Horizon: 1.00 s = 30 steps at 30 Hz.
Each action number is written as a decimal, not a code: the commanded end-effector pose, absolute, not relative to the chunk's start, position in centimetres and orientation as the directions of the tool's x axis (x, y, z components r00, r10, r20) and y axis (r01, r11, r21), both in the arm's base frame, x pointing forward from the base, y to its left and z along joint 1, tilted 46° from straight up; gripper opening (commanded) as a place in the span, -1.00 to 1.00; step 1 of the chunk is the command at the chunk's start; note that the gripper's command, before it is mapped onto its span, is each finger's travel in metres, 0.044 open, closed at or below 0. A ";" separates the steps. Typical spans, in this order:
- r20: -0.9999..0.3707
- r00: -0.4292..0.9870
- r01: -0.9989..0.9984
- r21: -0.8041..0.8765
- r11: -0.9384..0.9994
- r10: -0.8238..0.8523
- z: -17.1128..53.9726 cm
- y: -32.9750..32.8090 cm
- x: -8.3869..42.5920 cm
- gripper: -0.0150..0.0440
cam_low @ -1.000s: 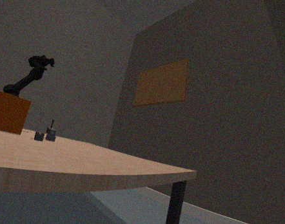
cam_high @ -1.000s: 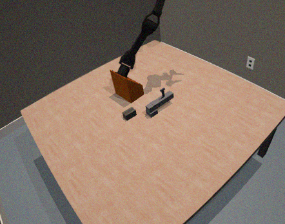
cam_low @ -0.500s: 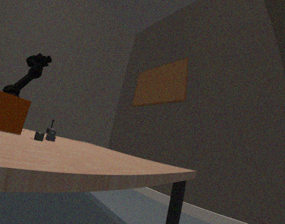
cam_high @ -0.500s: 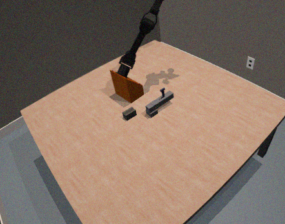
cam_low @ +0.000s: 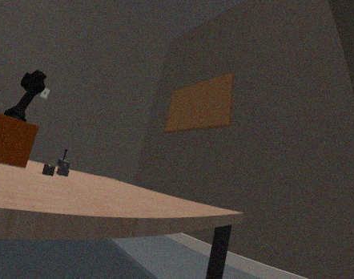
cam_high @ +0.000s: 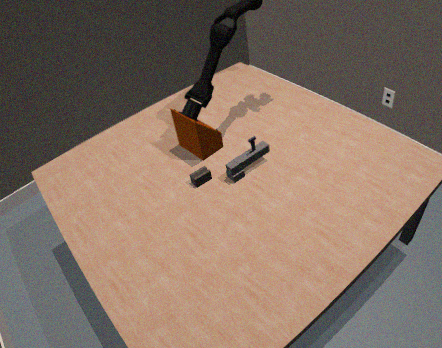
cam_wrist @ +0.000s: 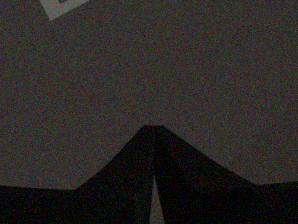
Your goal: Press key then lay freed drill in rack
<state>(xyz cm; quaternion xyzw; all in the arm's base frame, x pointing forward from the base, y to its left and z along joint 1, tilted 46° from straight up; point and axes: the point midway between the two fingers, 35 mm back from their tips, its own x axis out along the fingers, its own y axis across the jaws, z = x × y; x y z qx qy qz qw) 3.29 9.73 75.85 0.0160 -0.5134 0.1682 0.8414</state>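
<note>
A long grey block (cam_high: 247, 159) (cam_low: 63, 166) rests on the table. A thin dark post with a short crosspiece (cam_high: 252, 144) (cam_low: 65, 155) stands up from its top, looking like the drill. A low grey piece (cam_high: 236, 176) lies at the block's near end; whether it is the key I cannot tell. The small dark block with a notched top (cam_high: 200, 177) (cam_low: 49, 170), apparently the rack, sits separately to the left. My gripper (cam_wrist: 152, 135) is shut and empty, its fingertips touching. It is high above the table, away from these things, and faces the wall.
An orange panel-like obstacle (cam_high: 199, 137) (cam_low: 13, 140) stands in front of the arm's base, left of the grey block. The arm (cam_high: 211, 60) (cam_low: 26, 100) rises behind it. A wall outlet (cam_high: 388, 97) (cam_low: 45, 93) (cam_wrist: 62, 7) is on the wall. An orange-brown board (cam_low: 201, 103) is on another wall.
</note>
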 end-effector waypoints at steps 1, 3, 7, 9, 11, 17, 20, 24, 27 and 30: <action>0.880 0.346 -0.251 -0.247 0.936 0.325 75.1 13.8 1.7 -0.49; 0.876 0.314 -0.223 -0.306 0.926 0.365 74.6 16.1 1.3 -0.49; 0.853 0.275 -0.175 -0.409 0.896 0.443 73.0 20.3 1.4 -0.49; 0.838 0.267 -0.156 -0.449 0.880 0.476 72.1 22.1 2.0 -0.49; 0.821 0.264 -0.141 -0.485 0.863 0.505 71.3 23.6 2.6 -0.49; 0.745 0.267 -0.109 -0.606 0.788 0.611 68.3 28.1 4.8 -0.49; 0.677 0.286 -0.095 -0.684 0.723 0.678 65.9 30.8 6.9 -0.49; 0.567 0.329 -0.099 -0.774 0.625 0.755 62.2 33.7 10.4 -0.49; 0.474 0.369 -0.128 -0.826 0.548 0.800 59.2 35.2 13.4 -0.49; 0.370 0.414 -0.178 -0.863 0.473 0.832 55.9 36.3 16.6 -0.49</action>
